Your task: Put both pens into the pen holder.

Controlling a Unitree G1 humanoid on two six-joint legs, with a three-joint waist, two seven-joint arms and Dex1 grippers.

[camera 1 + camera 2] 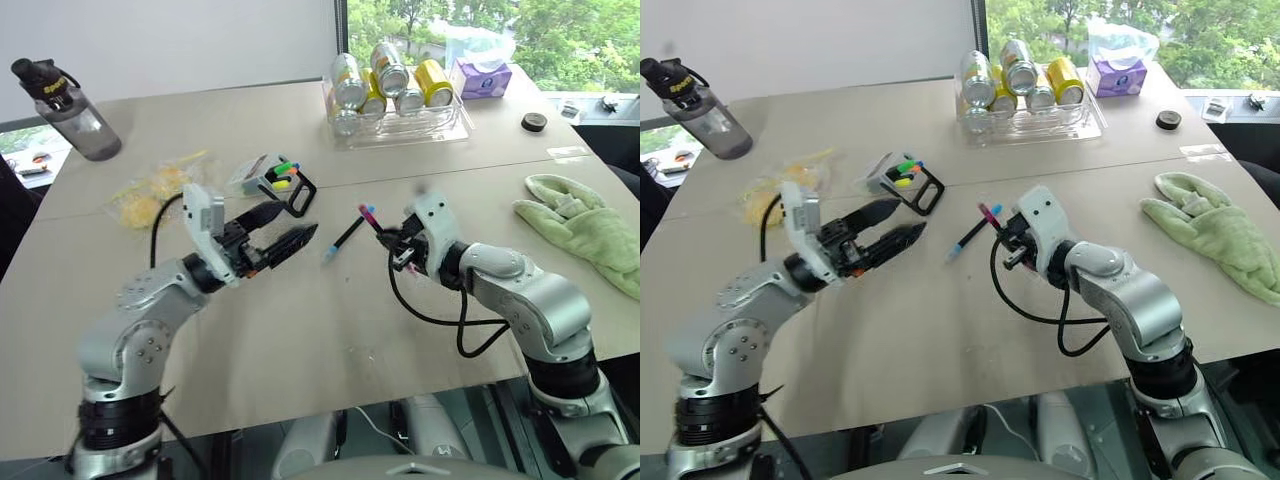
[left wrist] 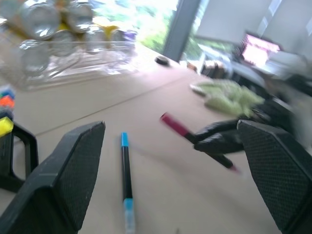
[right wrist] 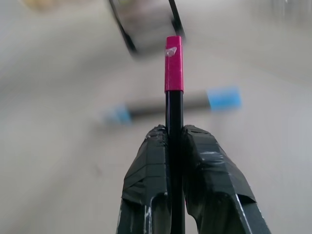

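- Left eye view, nearest: the left gripper [image 1: 285, 228] hangs over the beige tabletop [image 1: 300, 330] with its black fingers spread wide and nothing between them.
- At three o'clock from it, the right gripper [image 1: 392, 240] is pinched on the black pen with magenta ends [image 1: 371, 219], held clear of the table; in the right wrist view that pen's barrel stands squeezed between the two taped fingers [image 3: 151, 175].
- Between the two grippers lies the black pen with light blue cap and tip [image 1: 345, 238], flat on the table.
- At twelve o'clock from the left gripper lies the small black-framed pen holder [image 1: 288, 185], tipped on its side, green, yellow and orange marker tips showing at its mouth.
- At nine o'clock from the holder sits a crumpled clear wrapper with yellow contents [image 1: 150, 190].
- At three o'clock, at the table edge, lies a pale green cloth [image 1: 585, 225].
- Farther, at one o'clock, a clear plastic tray [image 1: 400, 125] holds silver and yellow cans [image 1: 385, 75]; beyond it a purple tissue box [image 1: 483, 78].
- Far at ten o'clock stands a grey water bottle with a black lid [image 1: 68, 108].
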